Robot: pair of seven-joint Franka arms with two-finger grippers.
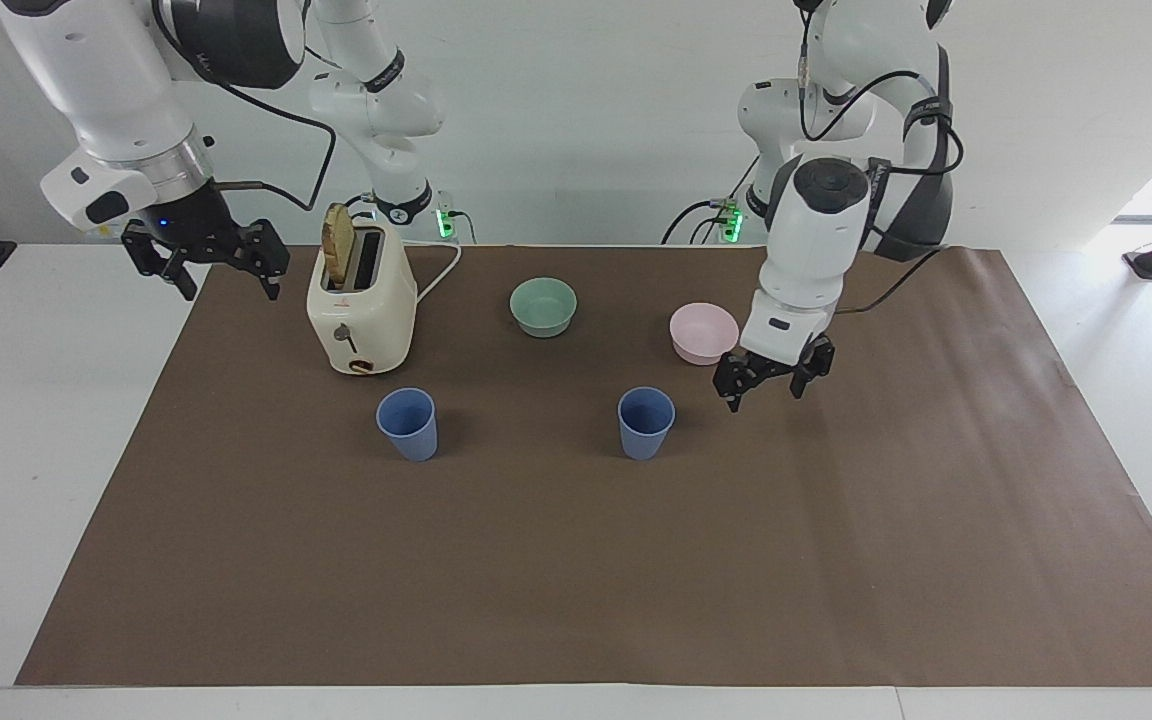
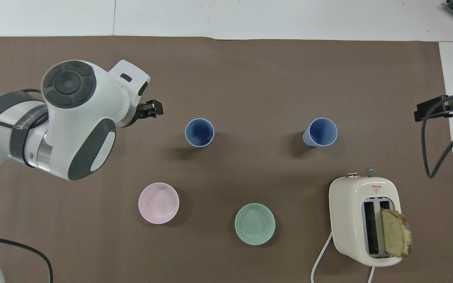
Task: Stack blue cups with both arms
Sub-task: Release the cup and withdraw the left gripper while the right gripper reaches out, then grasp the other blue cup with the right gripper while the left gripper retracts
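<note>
A brown mat [image 1: 576,560] is spread over the white table [image 1: 26,450], and everything else is set on it. The left arm [image 1: 826,230] is seen reaching down from its base, its gripper [image 1: 774,383] hanging well above the mat beside a blue cup. The left gripper's fingers are spread wide and nothing is held between them; it is clear of the nearby blue cup [image 1: 645,422], toward the left arm's end of the table from it. The right arm [image 1: 126,110] is held raised and waiting, with the right gripper [image 1: 206,262] over the mat's edge at the right arm's end — its fingers are likewise parted and empty.

A cream toaster [image 1: 360,305] is stood on the mat toward the right arm's end, with a slice of bread [image 1: 339,243] sticking up out of one slot and a white cord [image 1: 439,275] trailing from it. A mint-green bowl [image 1: 543,305] is placed between the toaster and the pink bowl, all three nearer to the robots than the cups.

The two blue cups are found upright and well apart, unstacked — the one already named is toward the left arm's end, and the second blue cup [image 1: 407,423] is just in front of the toaster. Both are seen empty in the overhead view.
</note>
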